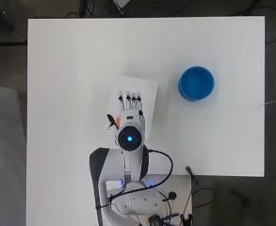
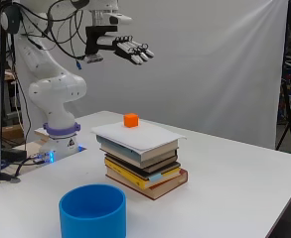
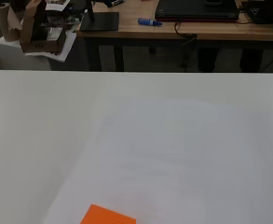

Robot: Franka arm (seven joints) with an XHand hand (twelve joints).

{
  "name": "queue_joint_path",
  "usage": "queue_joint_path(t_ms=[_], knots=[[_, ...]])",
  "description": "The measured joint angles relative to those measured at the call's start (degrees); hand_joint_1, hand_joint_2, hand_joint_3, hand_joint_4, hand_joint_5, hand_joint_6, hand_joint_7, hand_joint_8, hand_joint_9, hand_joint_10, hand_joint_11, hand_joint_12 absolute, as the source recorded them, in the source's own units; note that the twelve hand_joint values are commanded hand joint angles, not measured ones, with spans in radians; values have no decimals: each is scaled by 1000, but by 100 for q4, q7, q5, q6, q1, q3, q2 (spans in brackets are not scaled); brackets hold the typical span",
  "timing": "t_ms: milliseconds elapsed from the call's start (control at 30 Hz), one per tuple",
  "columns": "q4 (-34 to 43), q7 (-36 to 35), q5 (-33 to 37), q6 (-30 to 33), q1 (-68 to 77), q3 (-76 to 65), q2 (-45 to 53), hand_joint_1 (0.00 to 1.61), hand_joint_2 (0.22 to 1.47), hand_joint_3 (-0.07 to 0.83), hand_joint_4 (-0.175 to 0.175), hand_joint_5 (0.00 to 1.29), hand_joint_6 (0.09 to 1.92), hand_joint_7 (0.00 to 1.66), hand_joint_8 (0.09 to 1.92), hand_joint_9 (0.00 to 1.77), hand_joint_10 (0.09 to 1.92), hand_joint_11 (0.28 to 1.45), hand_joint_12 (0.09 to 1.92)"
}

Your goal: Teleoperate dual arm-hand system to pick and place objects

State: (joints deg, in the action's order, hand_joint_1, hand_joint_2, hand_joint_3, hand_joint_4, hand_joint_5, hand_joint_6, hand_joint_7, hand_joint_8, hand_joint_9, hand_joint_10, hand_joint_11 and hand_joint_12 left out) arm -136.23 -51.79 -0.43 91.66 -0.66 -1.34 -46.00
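Nearest the side camera, a blue bowl (image 2: 92, 212) stands alone on the white counter (image 2: 234, 188), well apart from the robot hand (image 2: 130, 49) and off to its side, with bare counter all round it. Behind the bowl rises a stack of books (image 2: 144, 168) topped by a white sheet of paper (image 2: 145, 136), and a small orange cube (image 2: 131, 120) sits on that sheet near its edge toward the arm. High above the stack the robot hand hangs open, fingers straight and spread, holding nothing, with clear air between it and the cube below. From overhead, the robot hand (image 1: 130, 110) covers part of the sheet (image 1: 149, 89) and only a sliver of orange (image 1: 118, 122) peeks out beside it, while the bowl (image 1: 196, 83) sits well inside the counter's edges. The wrist view also shows the cube (image 3: 108, 215) below the hand, with wooden desks (image 3: 182, 21) beyond the counter's far edge.
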Motion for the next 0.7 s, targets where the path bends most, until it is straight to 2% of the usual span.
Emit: queue_joint_path(t_ms=[167,333,533,700], knots=[[-406,-13,-81,494,-96,-578,-226,293,1082,1,75,280,87,352,87,479,87,469,87],[-1299,-16,-145,1246,-153,-544,-646,297,1070,-4,71,281,87,329,87,441,87,463,87],[-2385,-380,-72,1967,-183,-666,-979,258,1048,-9,37,298,87,345,87,453,87,472,87],[-2735,-733,40,2208,-161,-747,-1009,268,1026,-12,11,226,87,326,87,432,87,470,87]])
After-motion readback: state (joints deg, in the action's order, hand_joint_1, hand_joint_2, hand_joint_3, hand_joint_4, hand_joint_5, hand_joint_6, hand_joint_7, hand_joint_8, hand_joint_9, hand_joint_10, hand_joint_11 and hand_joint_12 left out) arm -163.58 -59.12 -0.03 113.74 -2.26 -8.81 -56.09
